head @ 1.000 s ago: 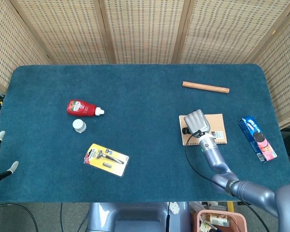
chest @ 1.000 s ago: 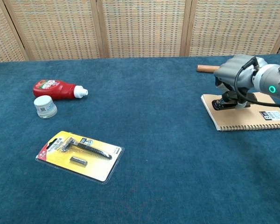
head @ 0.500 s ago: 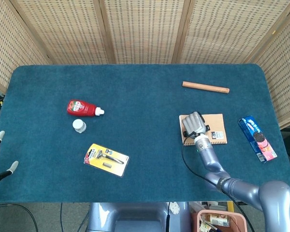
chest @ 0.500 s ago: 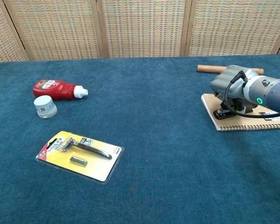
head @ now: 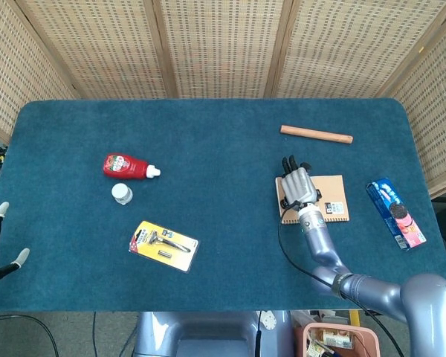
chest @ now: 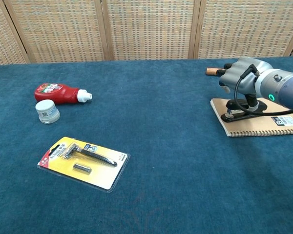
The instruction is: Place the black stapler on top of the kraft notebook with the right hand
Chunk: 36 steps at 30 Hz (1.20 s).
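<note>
On the blue cloth table [head: 208, 223], the right hand [chest: 239, 73] has just spread its fingers and lifted; the black stapler [chest: 243, 110] now rests released on the kraft spiral notebook [chest: 263, 123].

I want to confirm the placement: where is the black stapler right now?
In the chest view, the black stapler lies on the kraft notebook at the right, near its left edge, just below the raised right hand.

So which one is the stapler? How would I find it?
Look at the right side of the blue table, where a brown kraft notebook lies flat. The black stapler sits on its left end, just under the robot's right hand. It is the only black and silver thing on that notebook.
</note>
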### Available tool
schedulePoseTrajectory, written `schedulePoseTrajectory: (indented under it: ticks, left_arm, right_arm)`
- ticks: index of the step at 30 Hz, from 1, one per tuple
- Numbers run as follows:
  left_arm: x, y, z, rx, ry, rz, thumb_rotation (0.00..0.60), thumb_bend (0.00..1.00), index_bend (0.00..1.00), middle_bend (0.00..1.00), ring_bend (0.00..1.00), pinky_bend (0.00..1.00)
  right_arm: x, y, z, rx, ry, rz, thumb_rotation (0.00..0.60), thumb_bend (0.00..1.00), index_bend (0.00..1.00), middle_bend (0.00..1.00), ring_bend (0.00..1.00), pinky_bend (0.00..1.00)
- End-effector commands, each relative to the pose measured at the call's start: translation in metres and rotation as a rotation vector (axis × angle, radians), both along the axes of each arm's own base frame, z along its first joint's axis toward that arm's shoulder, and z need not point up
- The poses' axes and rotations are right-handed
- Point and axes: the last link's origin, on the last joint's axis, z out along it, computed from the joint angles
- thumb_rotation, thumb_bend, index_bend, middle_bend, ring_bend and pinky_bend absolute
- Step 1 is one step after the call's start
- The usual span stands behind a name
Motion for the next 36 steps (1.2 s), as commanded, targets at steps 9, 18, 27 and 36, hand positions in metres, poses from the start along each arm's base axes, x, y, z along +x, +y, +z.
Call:
schedulePoseTrajectory:
  ticks: [9, 18, 27, 36]
  left_arm:
    - [-0.001, -0.001, 0.002, 0.003, -0.008, 0.001, 0.600, 0.21, 0.03, 0.00, 0.00, 0.00]
    - [0.000, -0.005, 0.002, -0.003, -0.019, -0.008, 0.600, 0.21, 0.03, 0.00, 0.00, 0.00]
    - [0.002, -0.008, 0.002, -0.013, -0.022, -0.010, 0.600, 0.21, 0.01, 0.00, 0.00, 0.00]
    - [0.006, -0.011, 0.000, -0.016, -0.015, -0.029, 0.600, 0.21, 0.00, 0.00, 0.00, 0.00]
  right_arm:
    - [0.022, 0.019, 0.036, -0.088, -0.018, 0.045, 0.600, 0.06, 0.12, 0.00, 0.00, 0.27]
    - [0.013, 0.081, 0.078, -0.032, -0.323, 0.107, 0.600, 0.06, 0.03, 0.00, 0.00, 0.09]
    - [-0.041, 0.153, 0.094, 0.000, -0.626, 0.121, 0.600, 0.06, 0.03, 0.00, 0.00, 0.08]
    - [-0.095, 0.190, 0.100, -0.068, -0.774, 0.029, 0.600, 0.06, 0.01, 0.00, 0.00, 0.07]
